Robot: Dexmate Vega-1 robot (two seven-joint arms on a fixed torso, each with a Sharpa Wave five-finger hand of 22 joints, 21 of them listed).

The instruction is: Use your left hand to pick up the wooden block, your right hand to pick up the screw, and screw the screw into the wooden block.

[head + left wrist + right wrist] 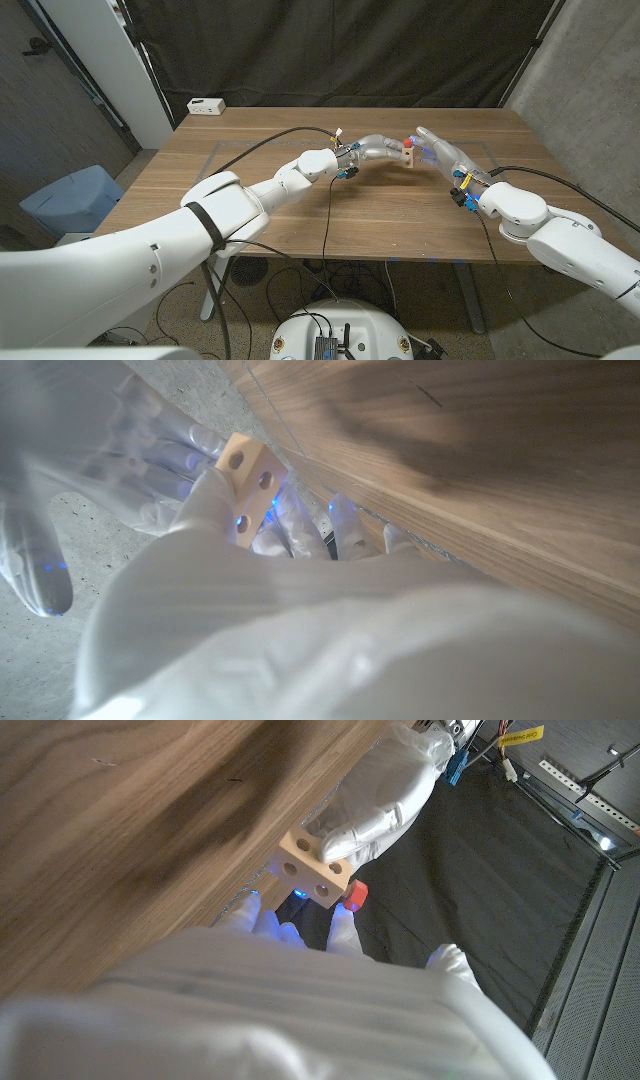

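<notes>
Wooden block (408,151), pale and drilled with round holes, held up off the table (300,215) in the left hand (375,150), pinched between thumb and fingertips from the side. Seen from the right wrist view as a small cuboid (315,870) with holes on two faces and a red screw (355,895) head right at its lower corner, apparently seated in or against one hole. Right hand (445,155) brought in close on the opposite side, fingertips (340,928) just beneath the red head; cannot tell for certain whether pinching it or merely touching, though contact looks likely. Both pieces well above the tabletop, near the middle of the far half. Probable risks, judged from this pose: cross-threading or jamming if the screw sits tilted to the hole; slipping off the small head if the fingertip hold is shallow, dropping the screw to the table; block twisting inside the left hand under turning force, since held at one end only; view of the hole largely blocked by fingers, making alignment hard to confirm.
</notes>
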